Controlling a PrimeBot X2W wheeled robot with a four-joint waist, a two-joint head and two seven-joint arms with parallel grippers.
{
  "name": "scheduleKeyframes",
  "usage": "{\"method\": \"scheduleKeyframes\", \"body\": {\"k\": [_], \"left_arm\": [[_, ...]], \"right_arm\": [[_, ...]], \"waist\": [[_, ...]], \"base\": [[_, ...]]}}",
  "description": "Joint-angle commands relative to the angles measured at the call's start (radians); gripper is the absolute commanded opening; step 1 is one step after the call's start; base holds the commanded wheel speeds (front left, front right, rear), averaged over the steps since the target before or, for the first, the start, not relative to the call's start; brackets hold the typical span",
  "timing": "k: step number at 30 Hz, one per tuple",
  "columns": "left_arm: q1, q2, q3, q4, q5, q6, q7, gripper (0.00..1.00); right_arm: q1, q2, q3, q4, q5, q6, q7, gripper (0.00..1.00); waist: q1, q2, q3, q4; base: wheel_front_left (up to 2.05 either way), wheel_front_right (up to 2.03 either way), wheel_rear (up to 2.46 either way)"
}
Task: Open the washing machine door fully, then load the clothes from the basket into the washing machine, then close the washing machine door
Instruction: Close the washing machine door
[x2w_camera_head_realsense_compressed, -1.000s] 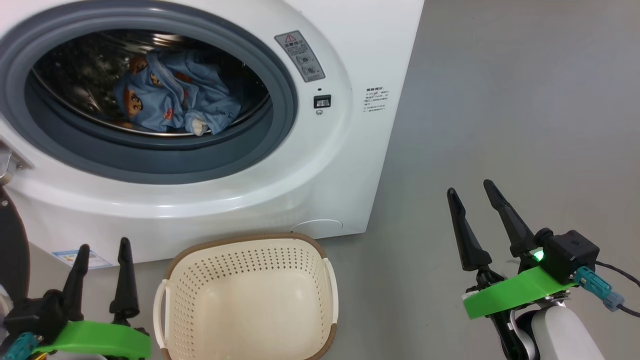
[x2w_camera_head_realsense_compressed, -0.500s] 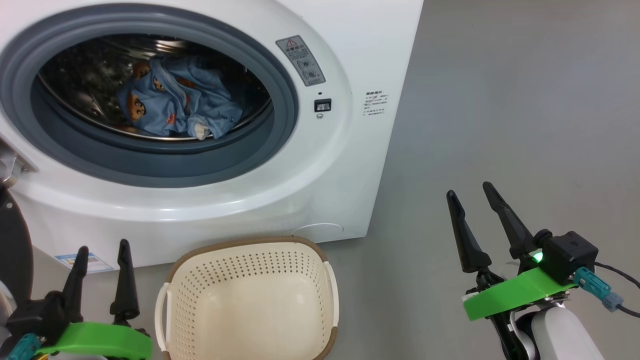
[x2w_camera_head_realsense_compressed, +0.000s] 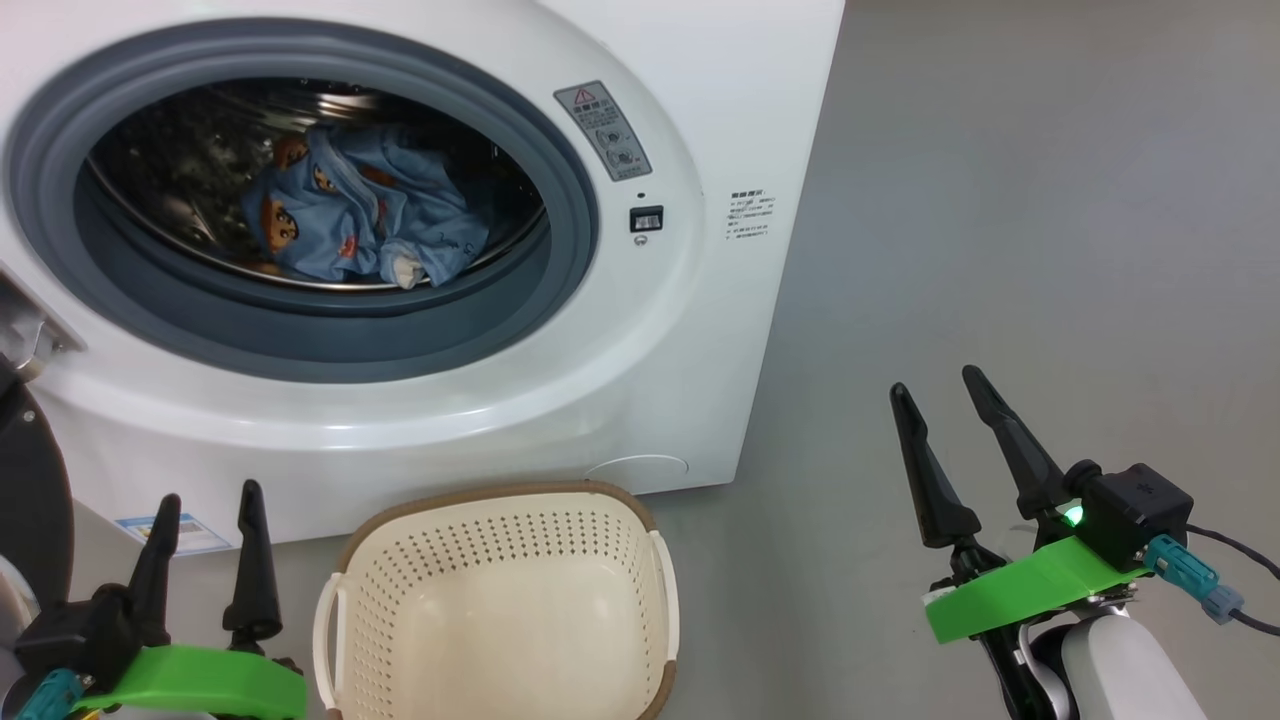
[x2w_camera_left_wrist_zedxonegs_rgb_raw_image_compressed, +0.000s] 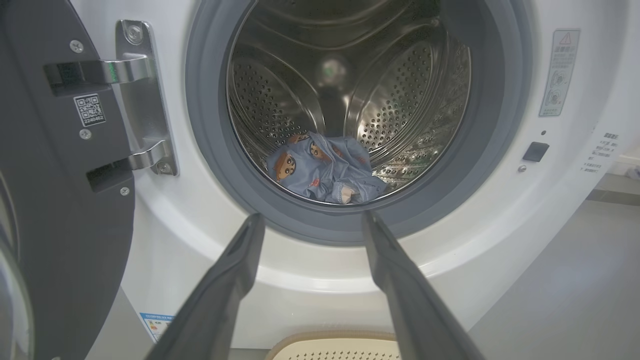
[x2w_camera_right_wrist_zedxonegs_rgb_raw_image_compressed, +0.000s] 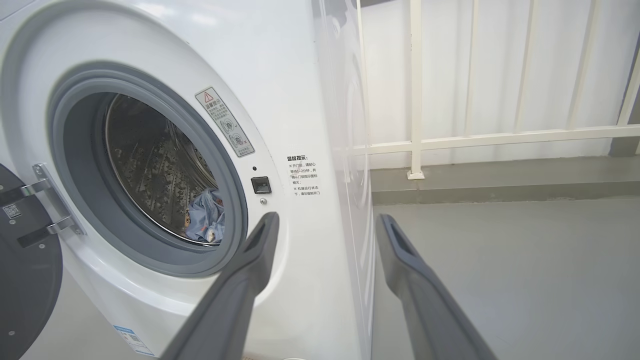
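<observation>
The white washing machine (x2w_camera_head_realsense_compressed: 660, 330) stands with its black door (x2w_camera_left_wrist_zedxonegs_rgb_raw_image_compressed: 55, 200) swung wide open to the left on steel hinges. The light blue bear-print clothes (x2w_camera_head_realsense_compressed: 355, 220) lie as a bundle on the drum floor (x2w_camera_left_wrist_zedxonegs_rgb_raw_image_compressed: 325, 167). In front of the machine sits the cream basket (x2w_camera_head_realsense_compressed: 500, 600), empty. My left gripper (x2w_camera_head_realsense_compressed: 207, 492) is open at the lower left, beside the basket. My right gripper (x2w_camera_head_realsense_compressed: 935, 380) is open over the floor to the right of the machine, holding nothing.
Grey floor (x2w_camera_head_realsense_compressed: 1000, 250) stretches to the right of the machine. A white railing (x2w_camera_right_wrist_zedxonegs_rgb_raw_image_compressed: 475, 135) with a low ledge runs behind it. The open door's edge (x2w_camera_head_realsense_compressed: 30, 490) stands close to my left arm.
The head view has shifted slightly, so the machine and basket sit a little lower in the picture. Both grippers stay open in the same places.
</observation>
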Motion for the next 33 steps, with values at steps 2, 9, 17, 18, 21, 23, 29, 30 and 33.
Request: {"method": "scheduleKeyframes", "body": {"k": [2,9,17,18,21,23,29,30,33], "left_arm": [[0.0,0.013,0.039,-0.025,0.008,-0.002,-0.006,1.0],[0.001,0.01,0.041,-0.032,0.004,-0.002,-0.006,1.0],[0.003,0.008,0.039,-0.04,-0.013,-0.002,-0.006,1.0],[0.004,0.01,0.039,-0.041,-0.015,-0.002,-0.006,1.0],[0.006,0.012,0.038,-0.045,-0.016,-0.003,-0.006,1.0],[0.007,0.013,0.035,-0.05,-0.016,-0.003,-0.006,1.0],[0.013,0.011,0.034,-0.06,-0.013,-0.003,-0.006,1.0],[0.013,0.011,0.034,-0.061,-0.012,-0.003,-0.006,1.0],[0.014,0.01,0.034,-0.063,-0.009,-0.003,-0.006,1.0]], "right_arm": [[0.006,-0.006,0.025,-0.022,0.004,0.002,-0.005,1.0],[0.007,-0.009,0.027,-0.022,0.006,0.002,-0.005,1.0],[0.009,-0.007,0.03,-0.022,0.005,0.002,-0.005,1.0],[0.009,-0.007,0.03,-0.022,0.004,0.002,-0.005,1.0],[0.01,-0.007,0.032,-0.021,0.004,0.002,-0.005,1.0],[0.011,-0.007,0.032,-0.02,0.005,0.002,-0.005,1.0],[0.014,-0.01,0.034,-0.021,0.006,0.002,-0.005,1.0],[0.014,-0.01,0.034,-0.021,0.006,0.002,-0.005,1.0],[0.015,-0.011,0.034,-0.022,0.006,0.002,-0.005,1.0]], "waist": [[-0.0001,0.0,-0.002,-0.001],[-0.0001,0.0,-0.003,-0.001],[-0.0001,0.0,-0.003,-0.001],[-0.0001,0.0,-0.004,-0.001],[-0.0001,0.0,-0.006,-0.001],[-0.0001,0.0,-0.008,-0.001],[-0.0001,0.0,-0.011,0.0],[-0.0001,0.0,-0.011,0.0],[-0.0001,0.0,-0.012,0.001]], "base": [[0.0,0.0,0.0],[0.0,0.0,0.0],[-0.63,0.63,0.0],[-1.25,1.25,0.0],[-1.52,1.52,0.0],[-1.82,1.82,0.0],[-1.38,1.38,0.0],[-0.9,0.9,0.0],[-0.67,0.67,0.0]]}}
